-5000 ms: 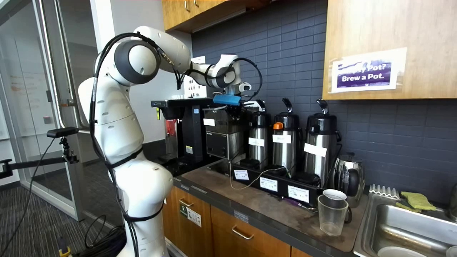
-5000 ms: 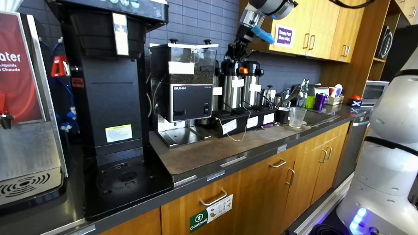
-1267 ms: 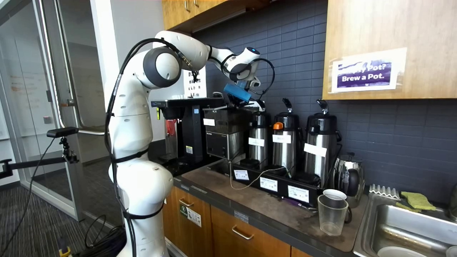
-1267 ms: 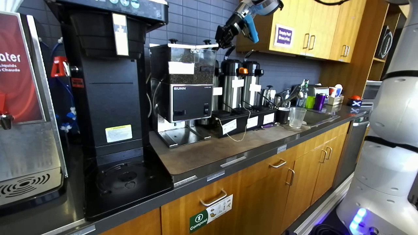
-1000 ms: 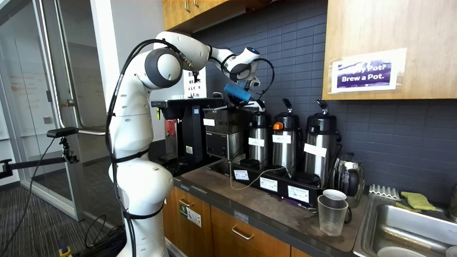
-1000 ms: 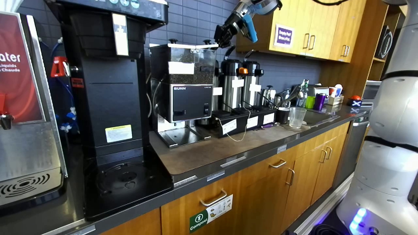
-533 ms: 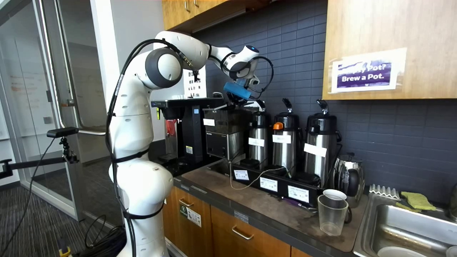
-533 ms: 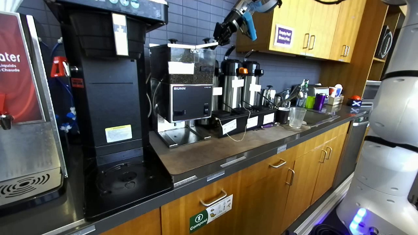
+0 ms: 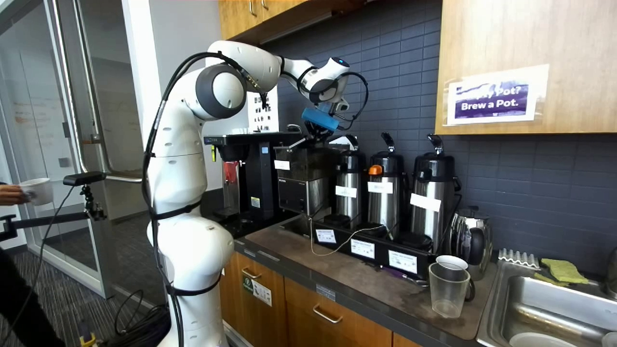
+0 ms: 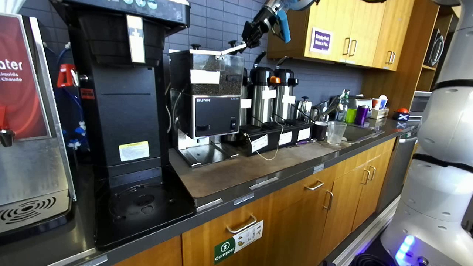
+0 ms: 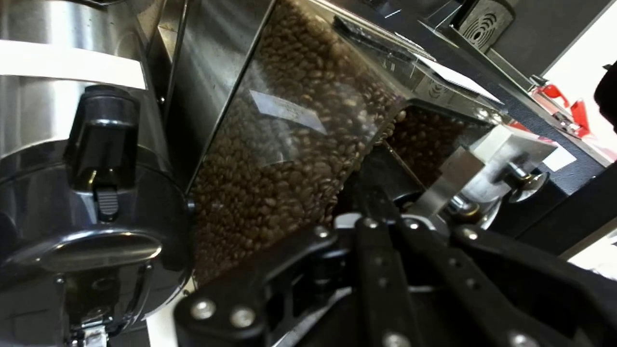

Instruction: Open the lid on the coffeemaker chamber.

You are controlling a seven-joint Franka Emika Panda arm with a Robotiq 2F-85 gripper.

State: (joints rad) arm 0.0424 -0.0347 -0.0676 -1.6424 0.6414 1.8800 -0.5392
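The chamber at my gripper is the clear bean hopper (image 10: 234, 66) on a black-and-steel grinder (image 10: 218, 116); it also shows in an exterior view (image 9: 311, 161). Its right lid half (image 10: 234, 48) is tilted up at the right edge, with its knob leaning. The left half lies flat. My gripper (image 10: 249, 42) is at the raised edge, pointing down and in. In the wrist view the gripper (image 11: 378, 197) has its fingers together, tips at the hopper opening over brown beans (image 11: 270, 193). Silvery metal lid parts (image 11: 506, 159) show right of the fingers. Exact fingertip contact is hidden.
A tall black brewer (image 10: 127, 111) stands beside the grinder. Steel airpots (image 10: 262, 105) with raised handles stand close on the other side, one near the gripper in the wrist view (image 11: 96, 168). A wooden cabinet (image 10: 332, 22) hangs above. A person's hand holds a mug (image 9: 41, 192) behind the arm.
My gripper moved to the hopper's edge, then rose slightly. The right lid half went from flat to tilted up. A person's hand with a mug has appeared.
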